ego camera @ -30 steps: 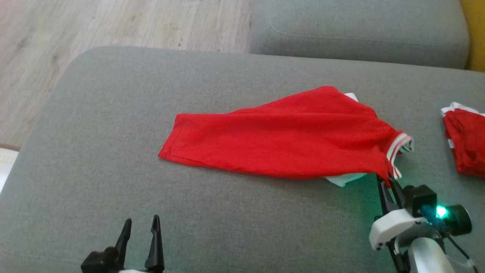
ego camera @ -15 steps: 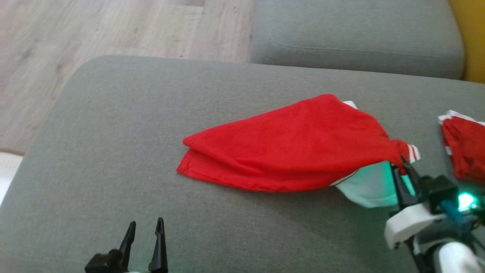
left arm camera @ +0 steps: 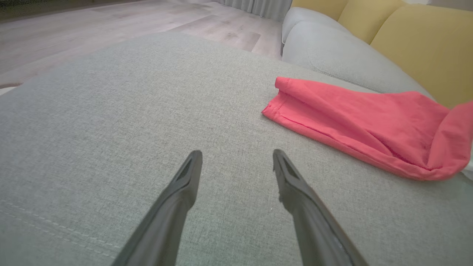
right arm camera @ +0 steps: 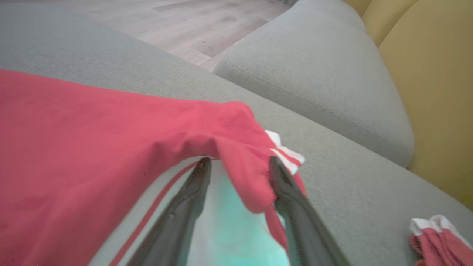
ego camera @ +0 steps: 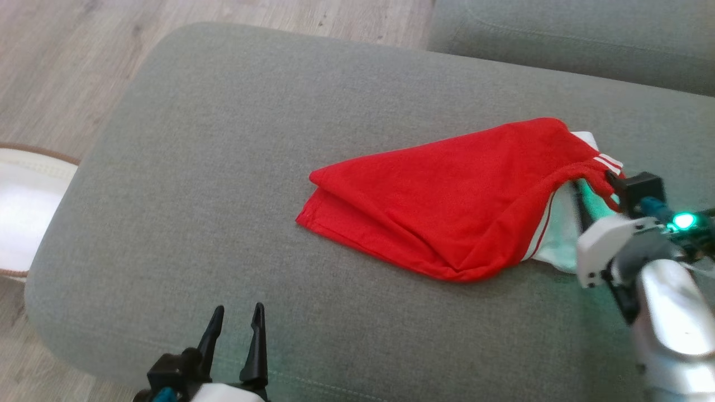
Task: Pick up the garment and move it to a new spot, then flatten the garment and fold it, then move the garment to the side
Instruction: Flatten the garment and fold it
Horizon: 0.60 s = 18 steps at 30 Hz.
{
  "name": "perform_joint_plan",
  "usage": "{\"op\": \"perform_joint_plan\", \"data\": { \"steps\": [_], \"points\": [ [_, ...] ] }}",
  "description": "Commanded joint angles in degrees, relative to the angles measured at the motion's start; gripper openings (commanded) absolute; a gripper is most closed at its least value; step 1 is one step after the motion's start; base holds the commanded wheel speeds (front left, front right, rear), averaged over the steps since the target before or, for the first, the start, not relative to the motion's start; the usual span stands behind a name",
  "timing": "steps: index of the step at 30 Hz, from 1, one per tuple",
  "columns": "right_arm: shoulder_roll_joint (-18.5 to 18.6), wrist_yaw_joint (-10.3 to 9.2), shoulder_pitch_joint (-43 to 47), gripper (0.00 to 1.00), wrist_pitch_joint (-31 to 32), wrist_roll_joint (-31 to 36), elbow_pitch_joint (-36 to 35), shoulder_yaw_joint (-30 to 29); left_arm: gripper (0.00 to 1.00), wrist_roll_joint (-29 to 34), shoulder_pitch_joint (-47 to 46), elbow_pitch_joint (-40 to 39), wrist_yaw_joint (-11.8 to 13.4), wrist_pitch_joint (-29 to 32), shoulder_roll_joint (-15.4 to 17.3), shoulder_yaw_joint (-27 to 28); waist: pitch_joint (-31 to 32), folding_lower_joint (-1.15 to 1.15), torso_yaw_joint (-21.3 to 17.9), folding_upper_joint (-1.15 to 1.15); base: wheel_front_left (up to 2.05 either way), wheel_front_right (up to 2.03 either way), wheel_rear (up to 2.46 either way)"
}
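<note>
Okay, the red garment (ego camera: 458,206) lies on the right half of the big grey sofa cushion (ego camera: 223,167). It is folded over into a rough triangle, narrow end to the left in the head view. White trim with red stripes and a pale inner layer peek out at its right end. At that end sits the right gripper (right arm camera: 238,162), low over the cushion. Its fingers (right arm camera: 192,199) are parted, not clamped. A loose flap of red cloth hangs between them against the right-hand one in the right wrist view. A green light (ego camera: 684,220) glows on that wrist. The left gripper (ego camera: 238,312) hovers near the cushion's front edge, well apart from the garment, its fingers spread wide with nothing between them. Behind is a second grey cushion (ego camera: 558,33) with yellow back cushions (left arm camera: 425,44). The wood floor (ego camera: 56,56) is to the left, with a white round thing (ego camera: 22,218), brown-rimmed, on it beside the cushion. A small red-and-white cloth bundle (right arm camera: 436,236) lies on the cushion right of the right gripper, apart from the garment.
</note>
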<state>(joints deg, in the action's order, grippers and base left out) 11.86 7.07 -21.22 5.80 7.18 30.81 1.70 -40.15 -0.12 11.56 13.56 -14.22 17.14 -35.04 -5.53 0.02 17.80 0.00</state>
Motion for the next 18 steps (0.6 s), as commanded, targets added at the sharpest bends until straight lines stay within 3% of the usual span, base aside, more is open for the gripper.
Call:
{"op": "perform_joint_plan", "data": {
  "steps": [1, 5, 10, 18],
  "points": [
    [-1.0, 0.42, -2.4, 1.0, -2.1, 0.6, 0.7, 0.8, 1.0, 0.8, -2.6, -0.9, -0.1, -0.7, 0.1, 2.0, -0.4, -0.02, 0.2, 0.0, 0.0, 0.0, 0.0],
    [-3.8, 0.42, -3.6, 1.0, -7.1, 0.1, 4.5, -0.5, 1.0, 1.0, -2.5, -0.7, 0.0, -0.7, -0.1, 2.3, 0.1, -0.02, -1.3, 0.0, 0.0, 0.0, 0.0],
    [-5.9, 0.42, -0.2, 1.0, -12.1, -0.9, 2.6, -3.7, 1.0, 1.1, -1.8, -0.8, 0.0, -0.8, -0.1, 2.7, 1.4, -0.02, -3.9, 0.0, 0.0, 0.0, 0.0],
    [-8.1, 0.42, 7.7, 1.0, -11.6, -4.0, -3.0, -7.6, 1.0, 1.2, -1.4, -1.2, -0.1, -0.8, 0.1, 3.0, 1.3, -0.02, -6.6, 0.0, 0.0, 0.0, 0.0]
  ]
}}
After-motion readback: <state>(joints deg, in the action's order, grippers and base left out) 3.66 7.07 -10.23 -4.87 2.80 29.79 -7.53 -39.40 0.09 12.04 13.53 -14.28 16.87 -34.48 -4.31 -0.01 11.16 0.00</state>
